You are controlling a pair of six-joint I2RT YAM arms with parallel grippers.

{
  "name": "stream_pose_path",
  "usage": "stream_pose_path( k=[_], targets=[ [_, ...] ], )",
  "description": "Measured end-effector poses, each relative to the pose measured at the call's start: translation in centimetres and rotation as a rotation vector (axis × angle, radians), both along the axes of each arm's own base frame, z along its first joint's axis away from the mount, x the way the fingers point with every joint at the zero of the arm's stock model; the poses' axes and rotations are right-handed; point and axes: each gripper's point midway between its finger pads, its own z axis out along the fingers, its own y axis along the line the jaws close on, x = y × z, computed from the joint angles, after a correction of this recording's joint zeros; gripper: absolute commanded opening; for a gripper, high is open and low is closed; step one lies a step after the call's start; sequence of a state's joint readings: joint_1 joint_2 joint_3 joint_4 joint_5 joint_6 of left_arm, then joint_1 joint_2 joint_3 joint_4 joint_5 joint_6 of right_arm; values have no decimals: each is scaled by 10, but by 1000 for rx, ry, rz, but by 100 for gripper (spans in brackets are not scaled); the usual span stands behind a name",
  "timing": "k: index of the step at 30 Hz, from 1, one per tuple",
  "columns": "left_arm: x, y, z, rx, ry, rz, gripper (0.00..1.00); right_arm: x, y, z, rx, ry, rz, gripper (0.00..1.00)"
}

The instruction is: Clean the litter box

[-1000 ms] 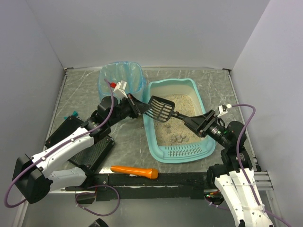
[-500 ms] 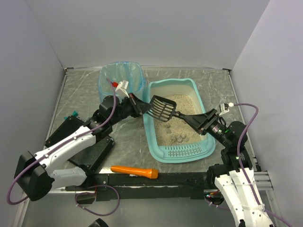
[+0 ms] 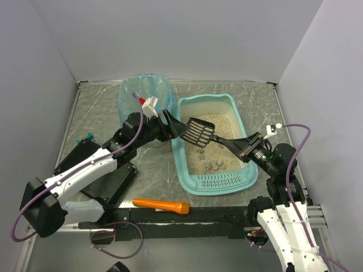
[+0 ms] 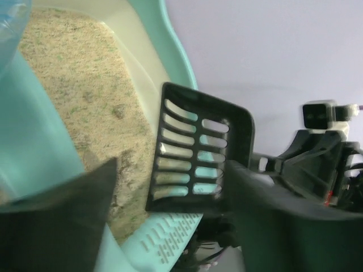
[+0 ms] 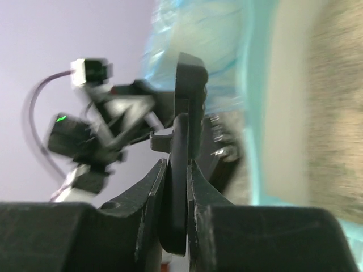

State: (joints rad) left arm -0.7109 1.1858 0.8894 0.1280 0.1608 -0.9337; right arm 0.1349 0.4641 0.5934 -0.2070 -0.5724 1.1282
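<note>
We count two containers. The litter box (image 3: 218,182) lies flat on the table (image 3: 96,107). It holds beige sandy litter (image 3: 218,122), and toward its slotted lip there is a small group of grey clumps (image 3: 212,165), too small for us to count exactly. The waste bin (image 3: 161,93), lined with a blue bag, stands just beside the far left corner of the litter box; we cannot tell what is inside it.

There is one black slotted scoop (image 3: 199,131), held tilted above the litter. The right gripper (image 3: 245,146), over the right side of the litter box, has its fingers (image 5: 152,187) clamped on the scoop handle. The left gripper (image 3: 174,129), at the left rim of the litter box, has its fingers apart near the scoop blade; we cannot tell if they touch it.

To the left of the litter box lies one flat black case (image 3: 108,175), and before its lip one orange tool (image 3: 161,205).
</note>
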Motion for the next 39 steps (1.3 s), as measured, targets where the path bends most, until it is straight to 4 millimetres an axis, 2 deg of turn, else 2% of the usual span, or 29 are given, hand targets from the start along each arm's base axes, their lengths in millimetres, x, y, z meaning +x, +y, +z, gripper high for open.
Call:
stream_pose_path(
  k=[7,10,12,15,18,21,25,27,30,39],
  targets=[
    [4,9,-11,154,8,13,99,1,-46,-17,-271,96,-238,0],
    [1,15,-21,242,25,34,99,2,-67,-27,-406,170,-305,0],
    [0,18,-30,327,42,68,99,6,-76,-41,-494,245,-318,0],
    [-7,11,-42,418,61,71,99,12,-86,-65,-610,345,-306,0],
    [-12,8,-68,506,108,61,99,15,-95,-81,-722,430,-279,0],
    [-14,10,-95,577,163,51,99,23,-95,-82,-814,455,-237,0],
    [-14,16,-112,636,202,59,99,30,-81,-76,-970,431,-163,0],
    [-15,20,-117,657,214,68,99,33,-75,-79,-1023,426,-130,0],
    [-15,21,-118,662,217,72,99,37,-77,-88,-1072,453,-123,0],
    [-20,9,-125,607,243,38,99,49,-75,-107,-1099,474,-126,0]
  ],
)
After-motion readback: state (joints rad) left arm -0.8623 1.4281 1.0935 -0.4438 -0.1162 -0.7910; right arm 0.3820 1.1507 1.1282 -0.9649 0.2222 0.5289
